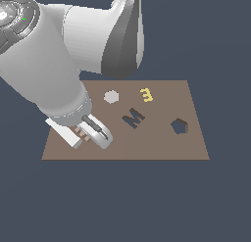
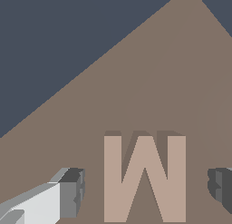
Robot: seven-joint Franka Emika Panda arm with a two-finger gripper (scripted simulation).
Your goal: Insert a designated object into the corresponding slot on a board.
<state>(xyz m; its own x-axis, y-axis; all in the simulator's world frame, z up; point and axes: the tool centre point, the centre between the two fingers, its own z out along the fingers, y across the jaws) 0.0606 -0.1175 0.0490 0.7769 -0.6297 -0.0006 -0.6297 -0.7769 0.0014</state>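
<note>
The grasp step is in hand: the gripper [image 2: 144,187], jaws spread wide (holding nothing, as far as the wrist view shows), straddles the tan M [image 2: 144,177] lying on the board [image 1: 162,148], apart from the M-shaped slot [image 1: 133,118]; closing comes next.

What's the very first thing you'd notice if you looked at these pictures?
The big white robot arm fills the exterior view's upper left, its gripper low over the brown board's near-left part. In the wrist view, a tan letter M lies flat on the board between the open gripper fingers. Near the board's middle sits the dark M-shaped slot, with a small yellow letter behind it.
</note>
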